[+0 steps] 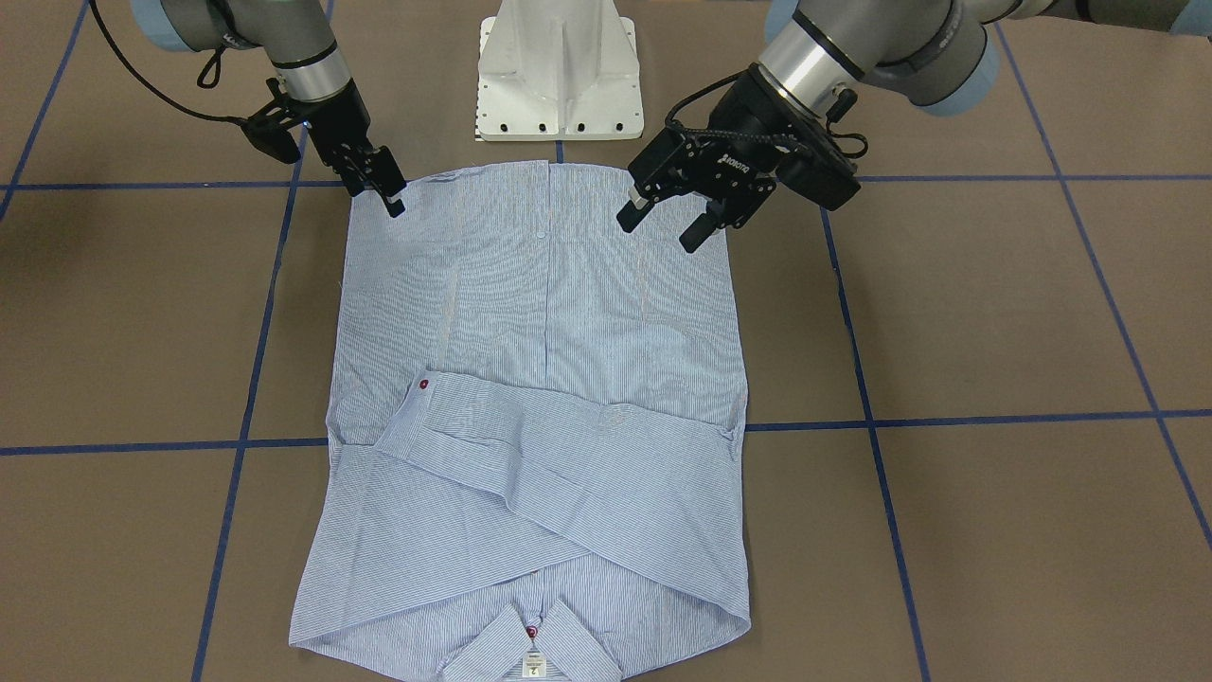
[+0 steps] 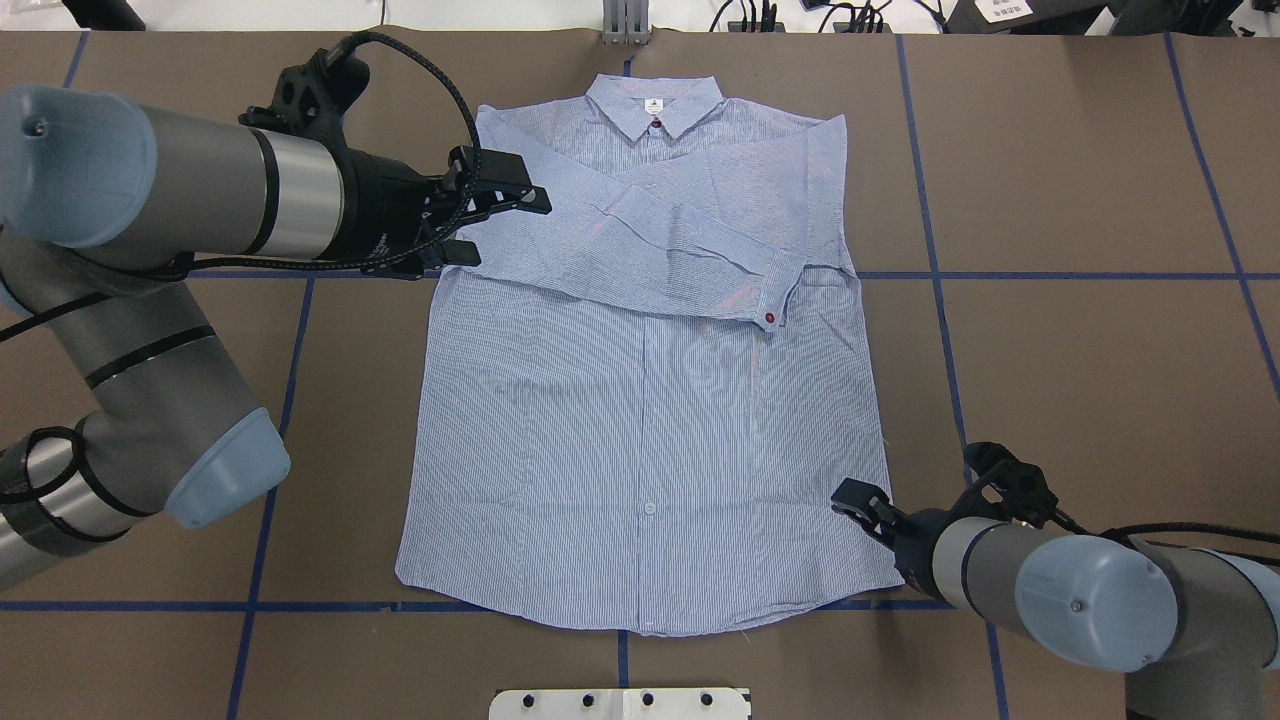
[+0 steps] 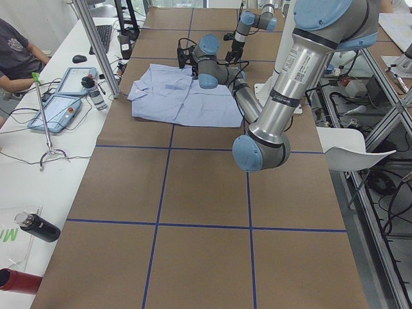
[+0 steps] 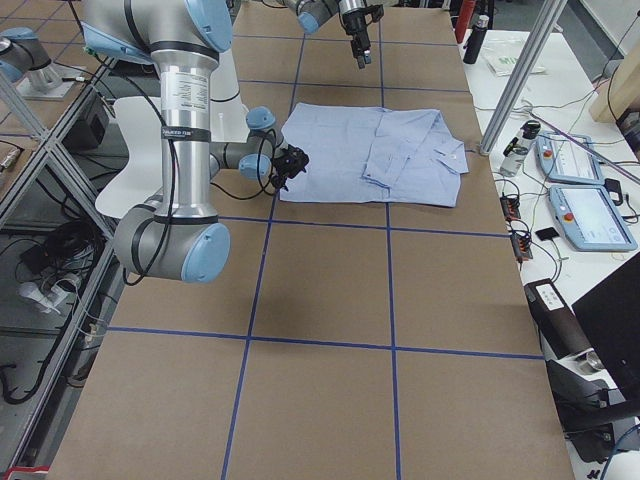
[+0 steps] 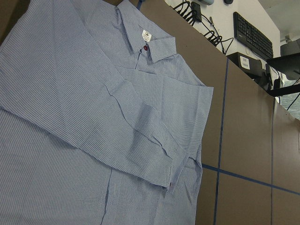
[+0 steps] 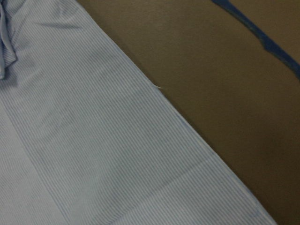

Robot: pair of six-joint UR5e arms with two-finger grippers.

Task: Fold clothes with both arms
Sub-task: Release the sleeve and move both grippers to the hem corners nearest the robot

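The light-blue striped shirt (image 1: 540, 313) lies flat and face up on the brown table, collar (image 2: 655, 105) at the far side, hem toward my base. Both sleeves are folded across the chest, and a red-buttoned cuff (image 2: 775, 305) lies on top. My left gripper (image 1: 658, 227) is open and empty, raised above the shirt's left side (image 2: 505, 228). Its wrist view looks down on the collar and the folded sleeves (image 5: 93, 117). My right gripper (image 1: 382, 197) is low at the shirt's right hem corner (image 2: 858, 503). It looks open and holds nothing. Its wrist view shows the shirt's edge (image 6: 93, 140) close up.
The white pedestal base (image 1: 559, 76) stands just behind the hem. Blue tape lines (image 2: 1050, 275) cross the brown table. A side bench with tablets (image 3: 61, 96), bottles and a seated person (image 3: 13, 51) runs along the far edge.
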